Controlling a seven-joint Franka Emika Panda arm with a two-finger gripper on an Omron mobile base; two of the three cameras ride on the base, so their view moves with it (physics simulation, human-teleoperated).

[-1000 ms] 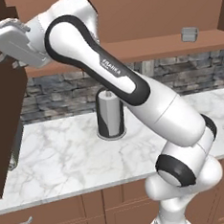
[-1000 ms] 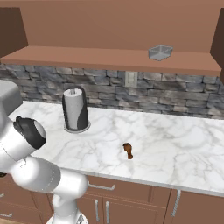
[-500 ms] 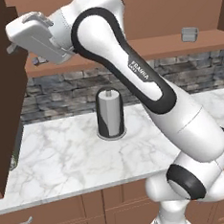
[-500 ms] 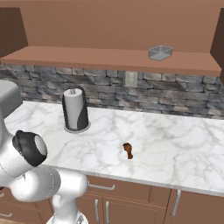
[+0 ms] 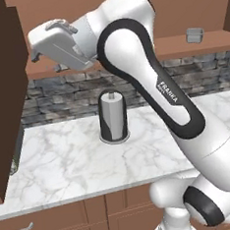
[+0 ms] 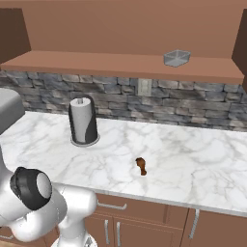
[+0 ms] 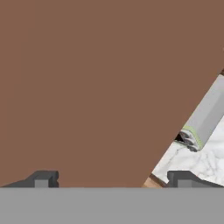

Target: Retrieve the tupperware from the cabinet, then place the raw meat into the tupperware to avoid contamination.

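The cabinet's shelf [image 6: 120, 65] lies exposed, and its dark door [image 5: 4, 97] hangs swung out at the left. The tupperware [image 6: 176, 58], a small grey translucent box, sits at the right end of that shelf, also seen in the left base view [image 5: 195, 35]. The raw meat [image 6: 141, 165], a small reddish-brown chunk, lies on the marble counter [image 6: 202, 159]. My gripper [image 5: 47, 63] is raised near the shelf's left end, just right of the door and far from the tupperware. Its fingers stand wide apart with nothing between them [image 7: 111, 179], facing a flat brown panel.
A paper towel roll [image 5: 112, 116] stands upright on the counter below my hand. A wall outlet [image 6: 144, 87] sits in the stone backsplash. A grey appliance [image 7: 205, 116] shows at the right of the hand view. Drawers and doors [image 6: 144, 222] run under the counter.
The gripper has gone from partly closed to wide open. The hand has drawn to the right, away from the open cabinet door.
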